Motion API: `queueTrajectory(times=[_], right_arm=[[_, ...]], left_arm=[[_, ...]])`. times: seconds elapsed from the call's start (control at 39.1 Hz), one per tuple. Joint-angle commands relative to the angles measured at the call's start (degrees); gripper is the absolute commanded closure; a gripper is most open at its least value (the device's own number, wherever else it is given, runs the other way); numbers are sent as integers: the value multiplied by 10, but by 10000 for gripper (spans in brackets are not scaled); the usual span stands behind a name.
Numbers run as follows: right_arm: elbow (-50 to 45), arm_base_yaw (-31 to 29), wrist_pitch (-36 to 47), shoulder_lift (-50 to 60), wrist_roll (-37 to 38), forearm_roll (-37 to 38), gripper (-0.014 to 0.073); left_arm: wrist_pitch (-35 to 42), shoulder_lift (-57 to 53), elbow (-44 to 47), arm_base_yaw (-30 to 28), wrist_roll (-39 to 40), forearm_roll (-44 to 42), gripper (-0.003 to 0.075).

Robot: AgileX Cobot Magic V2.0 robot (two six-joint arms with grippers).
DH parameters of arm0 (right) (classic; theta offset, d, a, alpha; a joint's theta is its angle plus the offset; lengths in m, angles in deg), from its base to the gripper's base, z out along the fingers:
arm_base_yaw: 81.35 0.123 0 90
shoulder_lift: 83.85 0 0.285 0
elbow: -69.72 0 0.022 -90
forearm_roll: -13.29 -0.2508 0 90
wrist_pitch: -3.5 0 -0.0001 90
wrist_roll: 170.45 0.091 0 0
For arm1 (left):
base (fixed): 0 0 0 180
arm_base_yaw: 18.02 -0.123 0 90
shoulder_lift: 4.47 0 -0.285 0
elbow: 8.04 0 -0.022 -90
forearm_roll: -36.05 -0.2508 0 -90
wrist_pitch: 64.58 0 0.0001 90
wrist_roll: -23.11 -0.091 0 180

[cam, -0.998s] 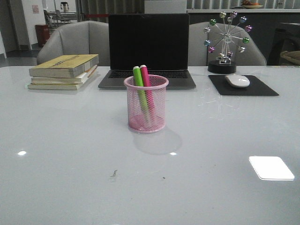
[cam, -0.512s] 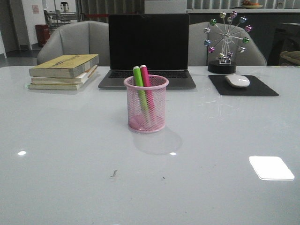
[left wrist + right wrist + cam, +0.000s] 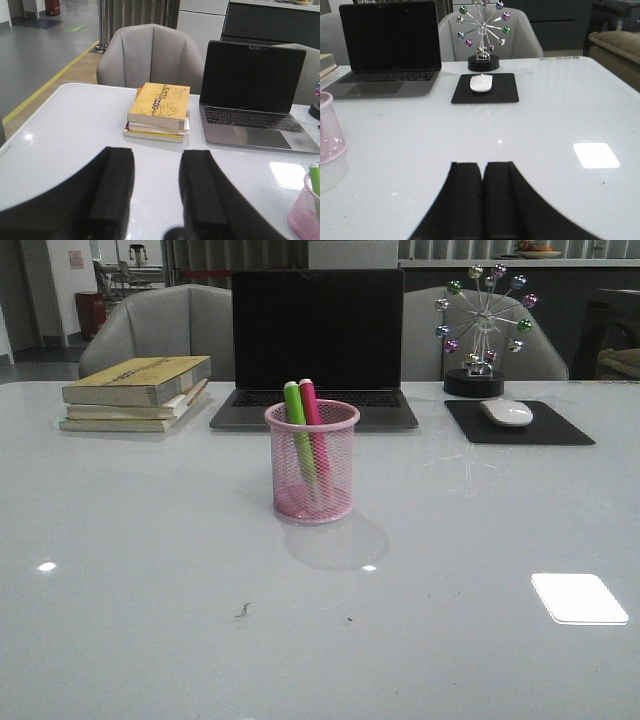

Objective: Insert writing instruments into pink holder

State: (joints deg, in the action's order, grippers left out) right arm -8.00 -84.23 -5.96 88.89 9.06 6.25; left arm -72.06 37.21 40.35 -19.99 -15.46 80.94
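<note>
Pink holder: I see the pink holder (image 3: 312, 462) standing upright near the middle of the white worktop (image 3: 150, 570). It also shows at the edge of my left wrist view (image 3: 306, 212) and my right wrist view (image 3: 330, 129).
Green marker: the green marker (image 3: 299, 436) stands inside the pink holder and leans a little. Its top sticks out over the rim.
Pink marker: the pink marker (image 3: 314, 430) stands inside the same cup, touching the green marker, on its 3 o'clock side.
Left pincer: my left pincer (image 3: 156, 192) is spread apart. I see bare worktop between its two black fingers (image 3: 114, 187). It holds nothing.
Right pincer: my right pincer (image 3: 482, 197) is pressed together. Its two black fingers (image 3: 465, 197) touch, with nothing between them.
Front view: I see no arm in it.
Laptop: an open laptop (image 3: 316, 340) with a dark screen sits at 12 o'clock from the cup.
Books: a stack of books (image 3: 137, 392) with a yellow one on top lies at about 10 o'clock from the cup.
Mouse: a white mouse (image 3: 506, 412) rests on a black pad (image 3: 550, 426) at about 2 o'clock.
Wheel toy: a little wheel toy (image 3: 485, 330) with colored balls stands just behind the pad.
Chairs: two gray chairs (image 3: 165, 330) stand behind the worktop.
</note>
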Motion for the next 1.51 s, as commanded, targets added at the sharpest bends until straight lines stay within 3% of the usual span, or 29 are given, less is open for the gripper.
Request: queueTrajectory(times=[0.0,1.48], right_arm=[[3,-2,45,11,0,5,536],[-13,-2,28,11,0,29,536]], left_arm=[[36,1,-16,-1,4,9,411],[44,1,-16,-1,4,9,411]])
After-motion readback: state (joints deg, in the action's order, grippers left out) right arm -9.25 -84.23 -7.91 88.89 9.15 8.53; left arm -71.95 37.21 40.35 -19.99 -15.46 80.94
